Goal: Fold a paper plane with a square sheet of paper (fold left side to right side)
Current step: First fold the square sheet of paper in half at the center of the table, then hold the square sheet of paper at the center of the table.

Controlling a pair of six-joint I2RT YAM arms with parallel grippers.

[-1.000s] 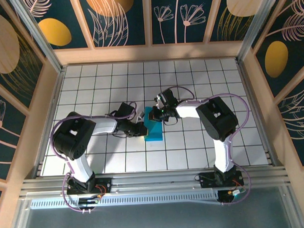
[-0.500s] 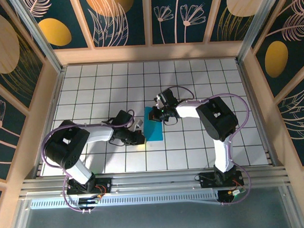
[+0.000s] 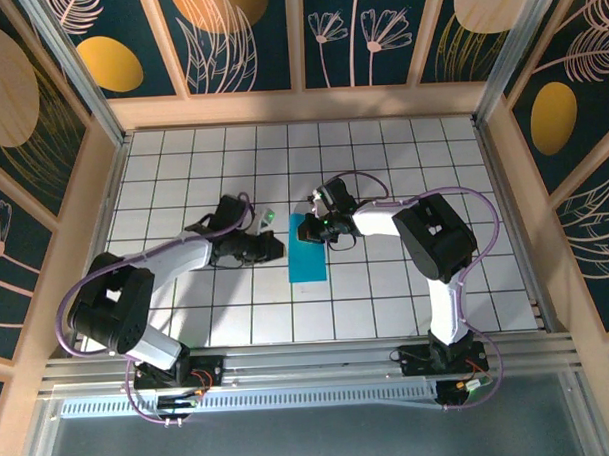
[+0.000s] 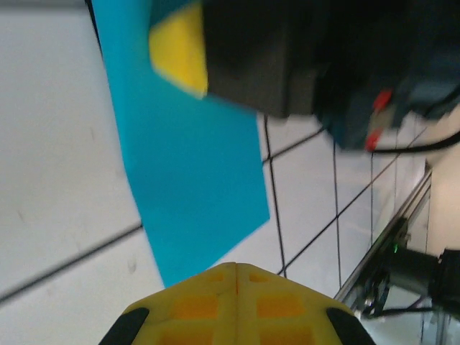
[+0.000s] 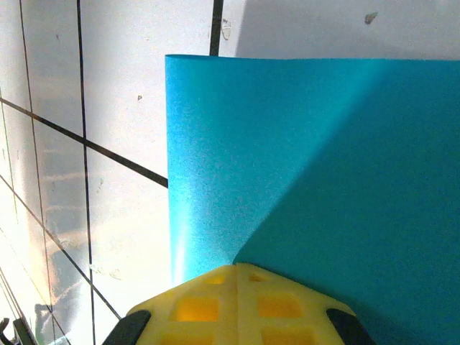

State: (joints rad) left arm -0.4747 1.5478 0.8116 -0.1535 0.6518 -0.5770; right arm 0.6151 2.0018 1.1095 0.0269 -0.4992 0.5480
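The square sheet of paper lies flat on the tiled table as a cyan-blue rectangle about one tile wide and two long. My right gripper is shut, its yellow tip resting on the paper's far end; in the right wrist view the tip sits over the blue sheet near its left edge. My left gripper is shut and empty, just left of the paper and apart from it. In the left wrist view its closed tip points at the sheet, with the right gripper's yellow finger on the paper beyond.
White tiled table with wooden walls around it. The right arm's elbow stands to the right of the paper, the left arm's elbow at the near left. A metal rail runs along the near edge.
My left gripper has drawn back from the paper's near left edge, going left and farther away, while its elbow swung left. The paper now lies flat. The right gripper has held still.
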